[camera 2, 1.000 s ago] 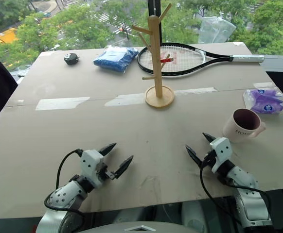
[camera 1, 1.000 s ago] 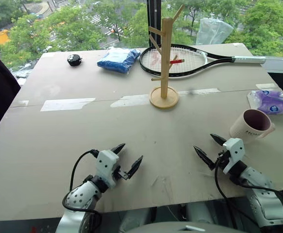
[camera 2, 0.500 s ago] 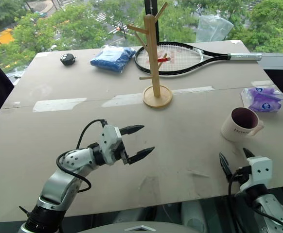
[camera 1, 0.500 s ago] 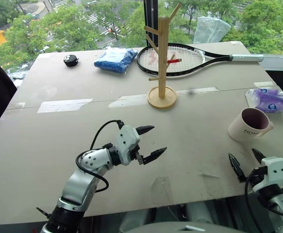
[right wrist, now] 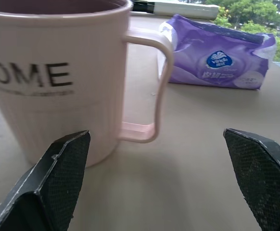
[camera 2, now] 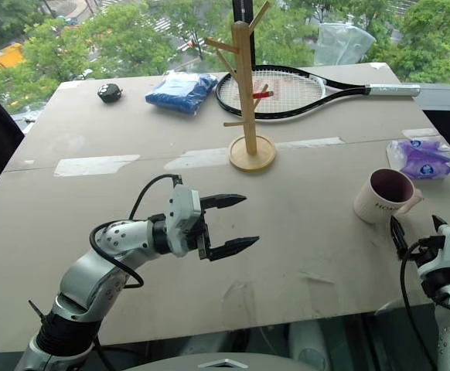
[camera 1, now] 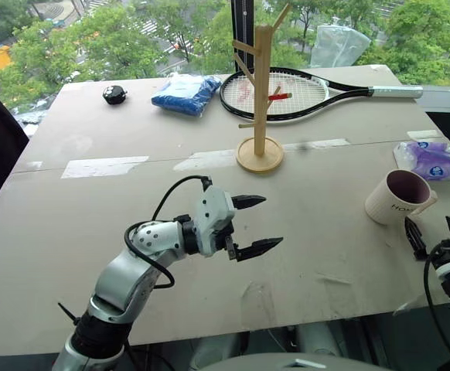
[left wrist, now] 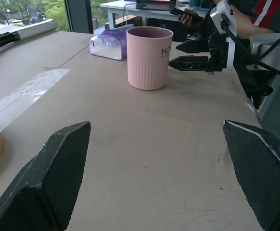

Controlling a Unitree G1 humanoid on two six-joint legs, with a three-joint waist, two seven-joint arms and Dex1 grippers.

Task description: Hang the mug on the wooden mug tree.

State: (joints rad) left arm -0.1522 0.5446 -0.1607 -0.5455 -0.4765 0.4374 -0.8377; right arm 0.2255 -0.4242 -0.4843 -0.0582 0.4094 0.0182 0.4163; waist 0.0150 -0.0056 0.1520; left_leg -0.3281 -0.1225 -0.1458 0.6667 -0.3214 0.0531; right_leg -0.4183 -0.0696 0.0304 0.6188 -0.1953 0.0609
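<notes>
mug [camera 1: 399, 198] | upright on table [camera 1: 132, 209] | inside dark, contents unseen

1. The mug [camera 1: 399, 198] is seen standing upright on the table [camera 1: 86, 193], near its right edge, mouth up. It is pale pink outside and dark maroon inside, with fine vertical ribbing and dark lettering on its side. Its single loop handle is turned toward the right edge.
2. The wooden mug tree [camera 1: 260, 93] is seen standing upright on its round disc base, about midway across the table and toward the far edge. No mug is carried on its angled pegs.
</notes>
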